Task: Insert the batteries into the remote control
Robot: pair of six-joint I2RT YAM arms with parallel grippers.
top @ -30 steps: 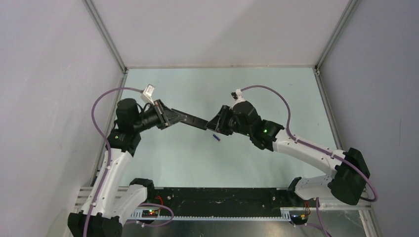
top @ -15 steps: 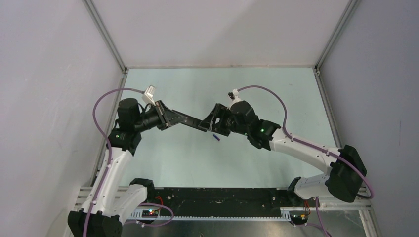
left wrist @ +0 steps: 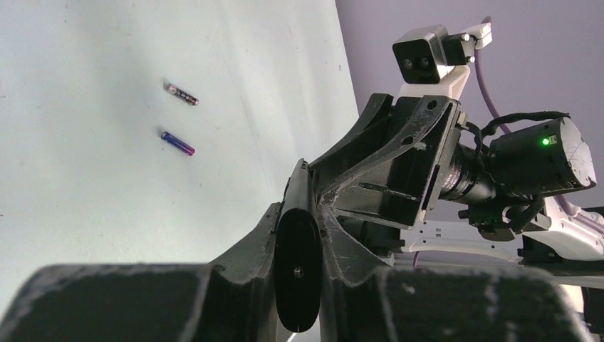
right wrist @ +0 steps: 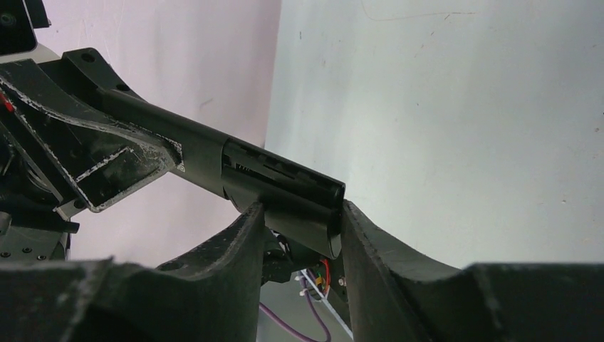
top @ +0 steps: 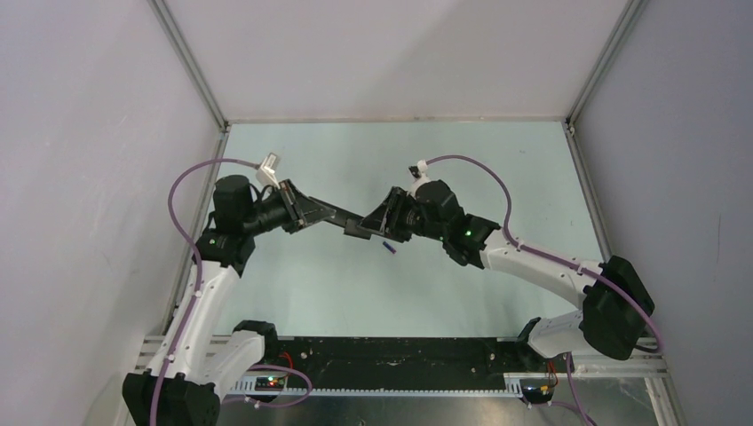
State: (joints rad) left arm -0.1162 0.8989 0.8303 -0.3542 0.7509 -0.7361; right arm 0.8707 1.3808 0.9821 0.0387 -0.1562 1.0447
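The left hand (top: pixel 309 213) is clamped on one end of the remote control (top: pixel 342 219), holding it above the desk (top: pixel 444 151). The right hand (right wrist: pixel 303 209) has its fingers either side of the other end, seemingly touching; a firm grip I cannot tell. Below lie the blue-purple battery (top: pixel 387 248) and, near it, the dark battery (left wrist: pixel 182 94)

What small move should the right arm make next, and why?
Probably close the right gripper on the remote control's free end. Its fingers flank that end, the left gripper clamps the other end, and the batteries lie on the table, so gripping and taking off the loosened battery cover seems needed first.
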